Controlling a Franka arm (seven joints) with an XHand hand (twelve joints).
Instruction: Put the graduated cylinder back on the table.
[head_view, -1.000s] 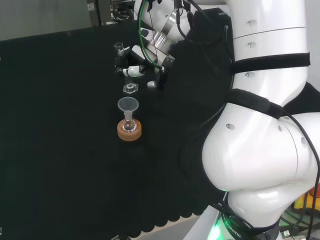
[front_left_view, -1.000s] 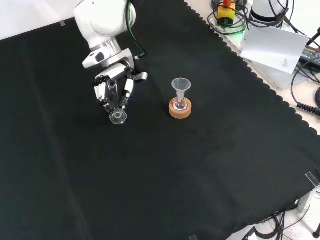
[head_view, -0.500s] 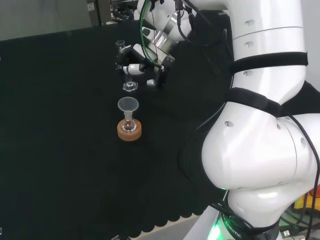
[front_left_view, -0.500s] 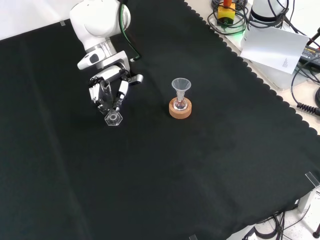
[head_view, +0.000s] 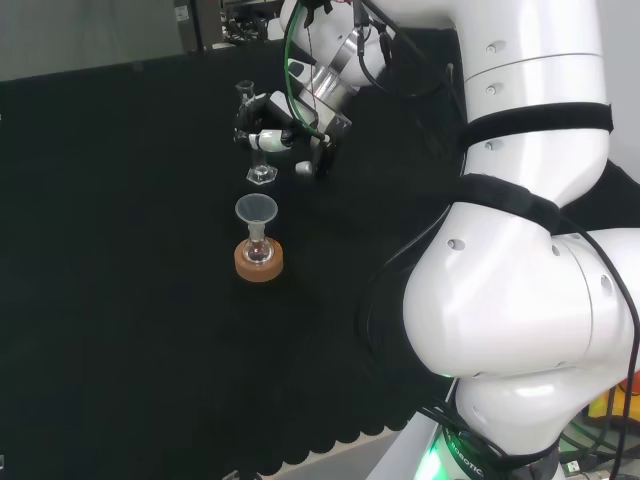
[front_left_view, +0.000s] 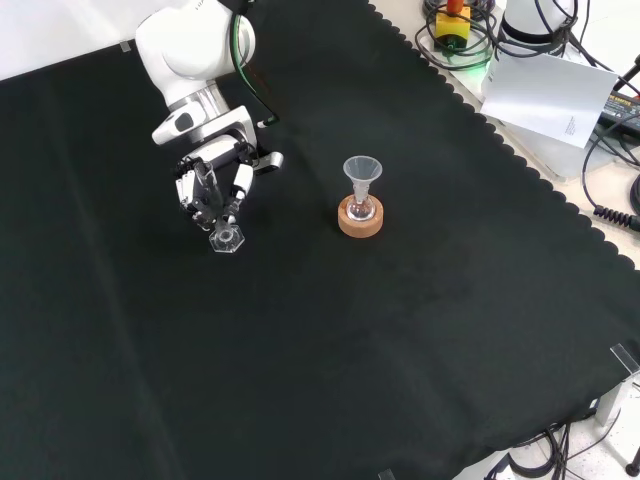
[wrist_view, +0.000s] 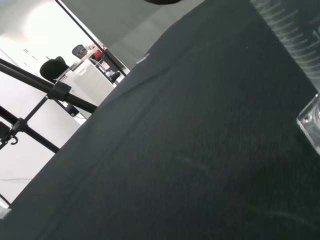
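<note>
Left of the funnel-topped flask (front_left_view: 361, 195) in the front view, the hand (front_left_view: 213, 178) stays clamped round the upright graduated cylinder (front_left_view: 226, 233).

White arm reaching to upper left of head view, hand (head_view: 268, 135) low over cloth, fingers (front_left_view: 212, 190) curled round graduated cylinder (head_view: 258, 150), wrist angled downward.
</note>
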